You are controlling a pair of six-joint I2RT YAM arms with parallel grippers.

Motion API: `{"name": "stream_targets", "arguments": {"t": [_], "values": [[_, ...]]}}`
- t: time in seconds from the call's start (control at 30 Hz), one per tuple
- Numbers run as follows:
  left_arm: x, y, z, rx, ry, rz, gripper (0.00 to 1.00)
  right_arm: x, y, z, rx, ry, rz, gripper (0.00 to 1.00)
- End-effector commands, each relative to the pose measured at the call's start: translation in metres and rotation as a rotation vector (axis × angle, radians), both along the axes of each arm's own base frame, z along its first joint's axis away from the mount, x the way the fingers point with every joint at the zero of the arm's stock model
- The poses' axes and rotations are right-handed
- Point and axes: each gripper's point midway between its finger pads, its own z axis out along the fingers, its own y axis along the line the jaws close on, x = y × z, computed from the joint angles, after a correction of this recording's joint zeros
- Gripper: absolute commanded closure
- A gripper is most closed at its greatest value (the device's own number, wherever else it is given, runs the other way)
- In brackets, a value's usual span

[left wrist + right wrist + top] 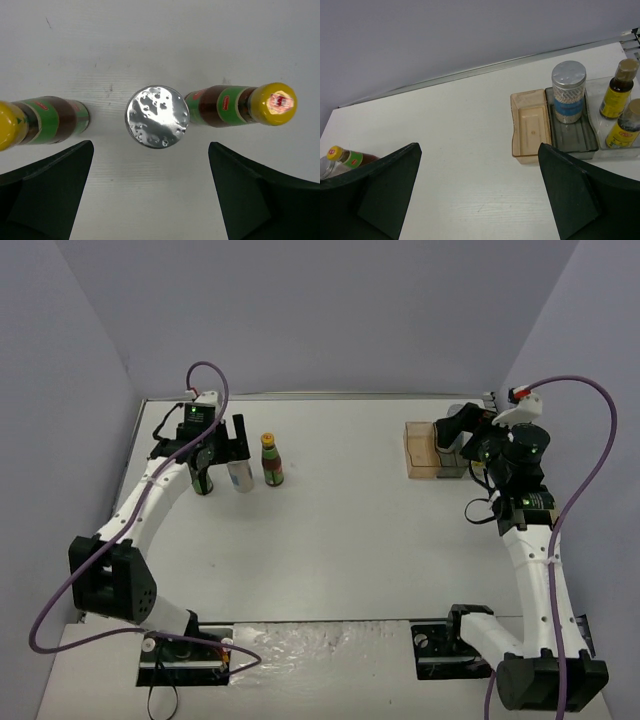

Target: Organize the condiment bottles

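Loads of bare table across the middle of the top view. Everything's bunched into the upper left and upper right, close to the back edge and the side walls.

Upper left, three of the condiment bottles stand in a row: a dark bottle, a silver-topped cylinder near it on the right, then a second dark bottle with a yellow cap, a small gap between each. The left gripper hangs right over that row, fingers spread wide and holding nothing. In the left wrist view the cylinder's shiny lid sits centre frame between the two fingers, with a dark bottle out to each side, so both neighbours stand close to the fingers' path.

Upper right is the tray, near the right wall, and the right arm covers its far side in the top view. The right wrist view shows more: an orange compartment, then a grey compartment with a second silver-topped cylinder upright in it, then two yellow-labelled bottles in the next section at the frame's right edge. The right gripper is wide open too, holding nothing, with only open table between its fingers.
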Motion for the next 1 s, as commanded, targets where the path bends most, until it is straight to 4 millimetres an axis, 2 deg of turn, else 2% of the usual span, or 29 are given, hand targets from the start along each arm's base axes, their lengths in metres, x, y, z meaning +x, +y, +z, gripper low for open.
{"name": "stream_targets", "arguments": {"t": [0.0,0.23,0.3,0.43,0.5,0.6,0.67,0.77,0.83,0.97], "values": [[0.035,-0.006,0.017,0.025,-0.081,-0.017,0.03,-0.021,0.013,0.025,-0.011,-0.095,0.064,0.0],[0.054,-0.002,-0.012,0.089,-0.001,-0.005,0.04,-0.037,0.02,0.025,-0.022,-0.087,0.099,0.0],[0.055,-0.002,-0.019,0.096,0.015,-0.002,0.09,-0.039,0.02,0.025,-0.03,-0.087,0.101,0.0],[0.051,-0.005,-0.031,0.082,0.04,-0.017,0.27,-0.04,0.021,0.021,-0.041,-0.075,0.109,0.0],[0.047,-0.006,-0.035,0.073,0.051,-0.018,0.34,-0.04,0.022,0.019,-0.041,-0.069,0.112,0.0],[0.034,-0.013,-0.044,0.04,0.084,-0.045,0.58,-0.04,0.025,0.017,-0.045,-0.062,0.123,0.0],[0.022,-0.017,-0.044,0.031,0.095,-0.06,0.68,-0.04,0.026,0.013,-0.05,-0.056,0.128,0.0],[0.001,-0.024,-0.039,0.029,0.102,-0.088,0.76,-0.041,0.027,0.008,-0.06,-0.043,0.139,0.0],[-0.015,-0.028,-0.036,0.035,0.115,-0.108,0.77,-0.042,0.027,0.004,-0.069,-0.031,0.139,0.0],[-0.042,-0.061,-0.024,0.031,0.114,-0.196,0.78,-0.042,0.024,-0.003,-0.089,-0.012,0.133,0.0]]}}
